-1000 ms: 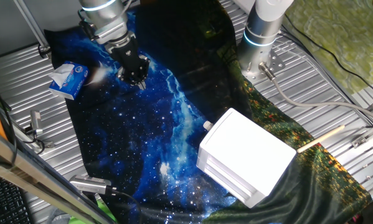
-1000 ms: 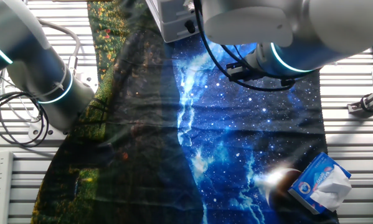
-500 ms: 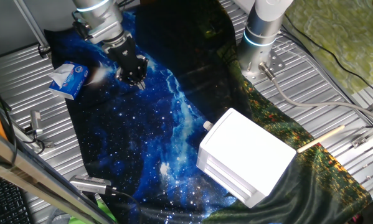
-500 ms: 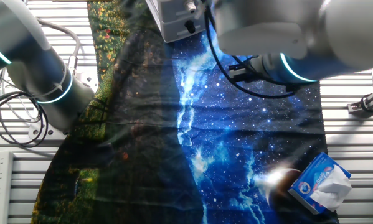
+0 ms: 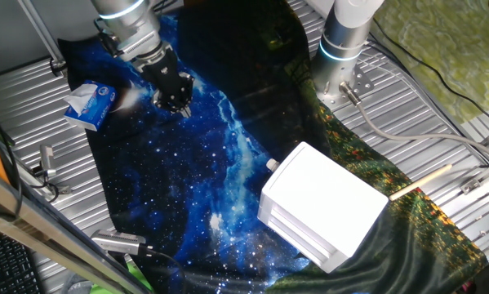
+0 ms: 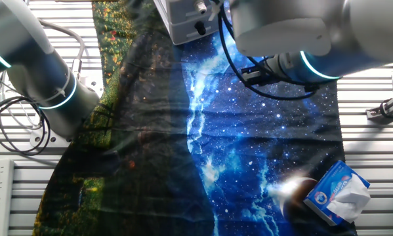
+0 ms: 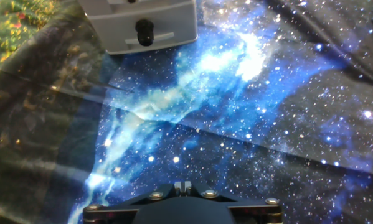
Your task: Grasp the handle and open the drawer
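The white boxy drawer unit (image 5: 326, 204) stands on the starry cloth at the near right. The handle (image 5: 272, 166) is a tiny white knob sticking out of its left face. In the hand view the unit's face (image 7: 167, 25) is at the top, far ahead, and the knob (image 7: 144, 28) looks dark on the drawer tier. A second knob shows at the frame's top edge. My gripper (image 5: 179, 103) hangs over the cloth at the far left, well away from the unit. Its fingertips (image 7: 183, 185) are pressed together and hold nothing.
A blue tissue pack (image 5: 89, 104) lies left of the gripper, and also shows in the other fixed view (image 6: 337, 193). A second arm's base (image 5: 342, 49) stands at the back. A wooden stick (image 5: 420, 181) lies right of the unit. Ribbed metal table (image 5: 440, 106) surrounds the cloth (image 5: 187, 180).
The arm has shifted slightly away from the drawer unit. The gripper stays shut; the unit has not moved.
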{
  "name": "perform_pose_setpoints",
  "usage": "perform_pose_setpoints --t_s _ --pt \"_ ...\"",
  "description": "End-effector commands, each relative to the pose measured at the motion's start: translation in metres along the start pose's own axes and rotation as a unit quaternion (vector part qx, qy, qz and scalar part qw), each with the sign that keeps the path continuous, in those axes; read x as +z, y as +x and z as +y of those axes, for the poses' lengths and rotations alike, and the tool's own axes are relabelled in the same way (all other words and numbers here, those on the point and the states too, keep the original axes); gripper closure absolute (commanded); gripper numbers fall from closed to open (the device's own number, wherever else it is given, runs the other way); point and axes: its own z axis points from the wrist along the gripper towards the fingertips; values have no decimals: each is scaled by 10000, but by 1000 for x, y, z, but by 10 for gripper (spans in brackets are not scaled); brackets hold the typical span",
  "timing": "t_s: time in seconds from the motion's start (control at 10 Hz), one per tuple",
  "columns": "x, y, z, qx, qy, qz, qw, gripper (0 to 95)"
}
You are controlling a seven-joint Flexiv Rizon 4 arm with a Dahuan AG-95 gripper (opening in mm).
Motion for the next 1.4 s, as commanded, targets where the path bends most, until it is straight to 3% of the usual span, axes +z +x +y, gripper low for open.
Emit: perform_pose_setpoints --t_s 0.1,0.2,0.3,0.8,1.0,1.4 --pt "0 0 -1 53 -44 61 10000 950" --pt "0 0 -1 107 -73 180 9998 950" --pt "0 0 -1 75 -74 194 9998 950" --pt "2 -1 -1 -264 -163 93 9995 950" --pt "13 -5 -6 -504 -284 -42 9983 950" --pt "36 -18 -3 -495 -256 -174 9983 950"
